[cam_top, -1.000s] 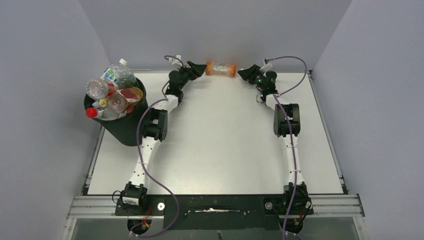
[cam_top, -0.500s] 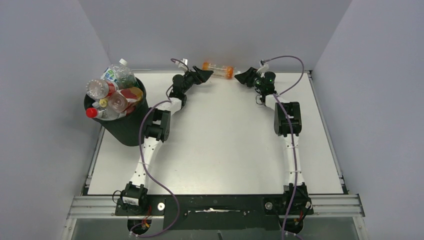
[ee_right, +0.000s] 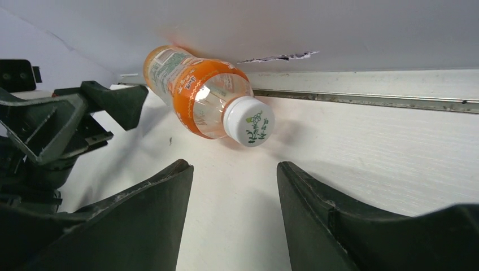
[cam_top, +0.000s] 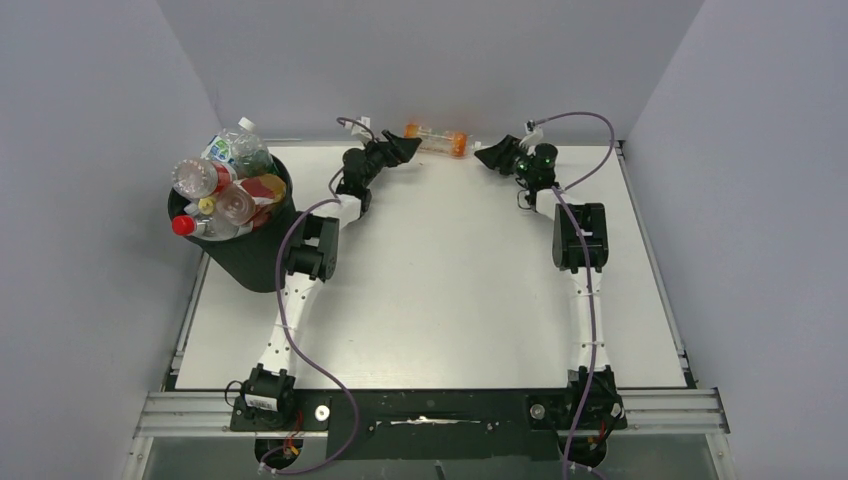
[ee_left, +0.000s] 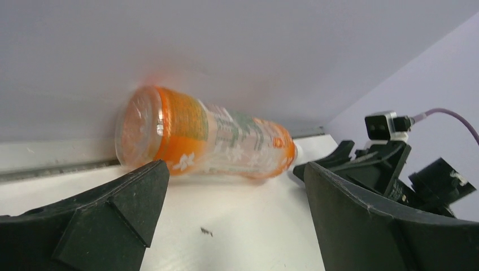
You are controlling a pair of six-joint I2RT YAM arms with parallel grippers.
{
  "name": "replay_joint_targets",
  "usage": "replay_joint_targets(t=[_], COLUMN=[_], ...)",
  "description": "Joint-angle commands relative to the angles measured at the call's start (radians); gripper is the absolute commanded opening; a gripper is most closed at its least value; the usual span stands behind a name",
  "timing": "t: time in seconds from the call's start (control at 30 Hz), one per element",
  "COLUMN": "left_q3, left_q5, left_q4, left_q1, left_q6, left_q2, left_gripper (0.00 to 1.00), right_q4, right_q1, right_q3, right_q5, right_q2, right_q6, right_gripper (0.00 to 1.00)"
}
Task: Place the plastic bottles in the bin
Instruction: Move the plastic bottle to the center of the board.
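Bottle is lying on its side at the far edge of the table, close against the back wall. Its base is pointing left and its white cap right. The bin is standing at the far left, with other bottles heaping above its rim.

The left gripper is hovering just beside the base end, jaws spread wide and holding nothing. The right gripper is facing the cap, near but apart, jaws partly spread and likewise holding nothing.

The left arm seems to be lining up a grasp. Since the wall is leaving little room behind the bottle, a finger may not be fitting there. Drawing the bottle toward the near side first, or coming down over the labelled middle, looks safer. The right gripper could be steadying the cap end against rolling.

The body is round, clear, thin plastic under a glossy orange label, so it is likely denting and skidding easily on the smooth white table. A gentle, centred squeeze suits it. The matte black, tapered bin is already piled high, so a careless drop risks knocking bottles off.
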Motion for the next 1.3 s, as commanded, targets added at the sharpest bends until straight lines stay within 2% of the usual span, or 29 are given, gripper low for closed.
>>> replay_joint_targets(t=[0.0, 0.23, 0.43, 0.7, 1.07, 1.27], left_q3=[0.149, 0.256, 0.200, 0.226, 0.221, 0.222], left_q5=[-0.086, -0.127, -0.116, -0.106, -0.103, -0.095], left_q4=[-0.030, -0.051, -0.020, -0.013, -0.007, -0.003], left_q1=[0.015, 0.026, 0.027, 0.029, 0.034, 0.038], left_q6=[0.068, 0.091, 0.088, 0.075, 0.075, 0.071], left_q2=[0.036, 0.109, 0.096, 0.118, 0.126, 0.129], left_gripper=[0.93, 0.96, 0.96, 0.96, 0.96, 0.96], right_q4=[0.013, 0.038, 0.044, 0.059, 0.045, 0.077], right_q1=[-0.012, -0.006, -0.009, 0.000, 0.025, 0.049], right_q3=[0.042, 0.170, 0.254, 0.323, 0.330, 0.295], right_q5=[-0.017, -0.084, -0.086, -0.079, -0.080, -0.156], right_q2=[-0.070, 0.003, 0.060, 0.126, 0.151, 0.132], right_q6=[-0.039, -0.041, -0.055, -0.049, -0.072, -0.065], right_gripper=[0.58, 0.60, 0.62, 0.63, 0.64, 0.62])
